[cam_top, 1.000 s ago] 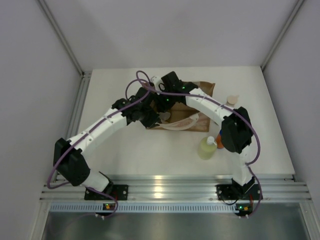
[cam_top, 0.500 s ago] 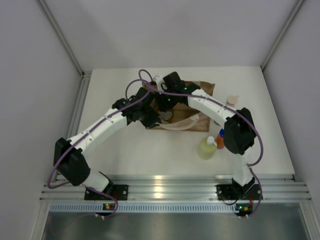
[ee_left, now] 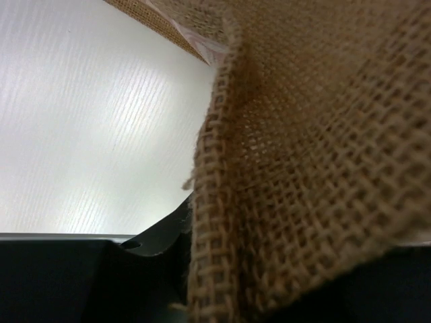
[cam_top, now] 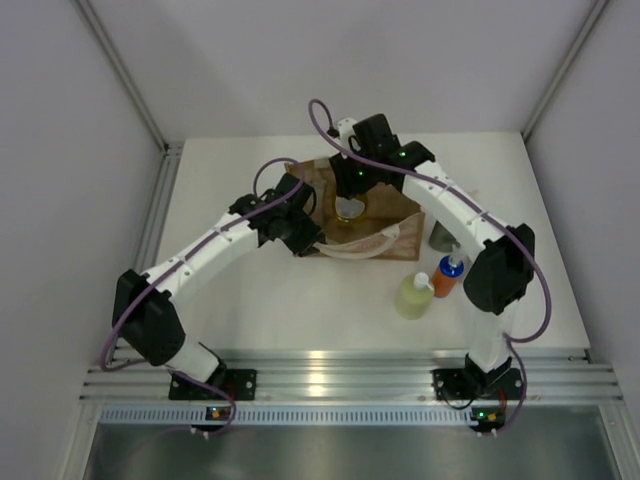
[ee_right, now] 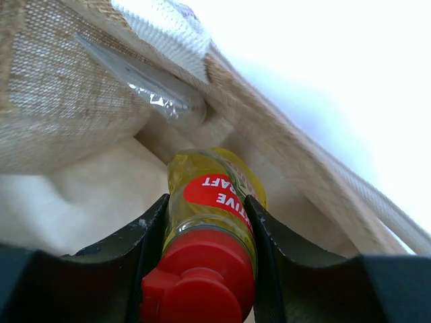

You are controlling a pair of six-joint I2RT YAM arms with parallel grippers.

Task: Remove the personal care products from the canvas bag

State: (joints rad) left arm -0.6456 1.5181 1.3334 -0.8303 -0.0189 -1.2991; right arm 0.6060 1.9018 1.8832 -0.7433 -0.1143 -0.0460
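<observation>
The tan canvas bag lies at the middle back of the table. My left gripper is shut on its left woven edge, and the weave fills the left wrist view between the dark fingers. My right gripper is over the bag's mouth, shut on the yellow red-capped bottle, which also shows from above. A silvery crinkled tube lies against the bag's inner wall. On the table to the right stand the pale-green bottle, the orange blue-capped bottle and a grey-green bottle. The white dark-capped bottle is out of view.
The bag's cream handles trail off its near side. A cream tab sits on the rim above the tube. The right arm's elbow hangs close beside the three standing bottles. A metal rail runs along the table's near edge.
The right arm has drawn back and to the right, lifting the yellow bottle up at the bag's mouth. The orange and grey-green bottles are now uncovered. The left gripper has stayed on the bag's edge.
</observation>
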